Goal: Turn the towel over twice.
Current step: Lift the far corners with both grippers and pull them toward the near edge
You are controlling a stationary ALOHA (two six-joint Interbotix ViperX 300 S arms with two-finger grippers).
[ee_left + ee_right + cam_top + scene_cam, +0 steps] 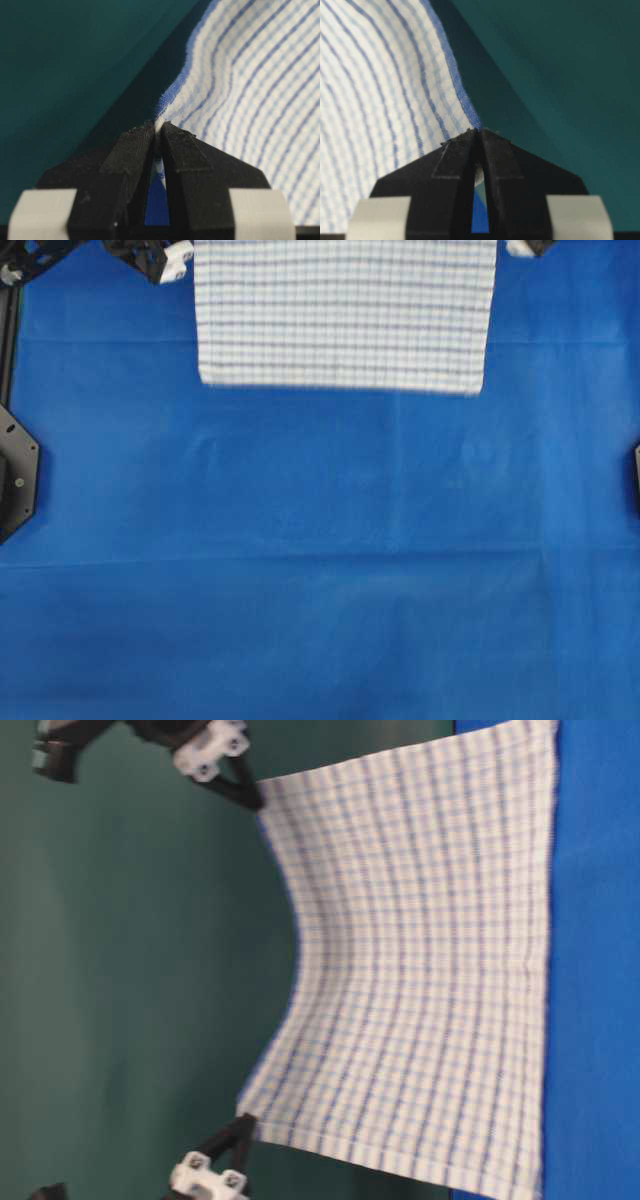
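Observation:
The towel (pixel 345 310) is a white cloth with thin blue stripes, held up off the table at the far side. In the table-level view the towel (pixel 420 960) hangs spread like a curtain and sags between its two raised corners, its lower hem reaching the blue cloth. My left gripper (pixel 159 125) is shut on one top corner of the towel (pixel 250 75). My right gripper (pixel 480 131) is shut on the other top corner of the towel (pixel 370 90). From overhead, the fingers of both grippers and the towel's far corners are out of view past the top edge.
A plain blue tablecloth (pixel 320 560) covers the whole table in front of the towel. Black arm mounts stand at the left edge (pixel 15 475) and the right edge (pixel 636 475). A dark green backdrop lies behind the towel.

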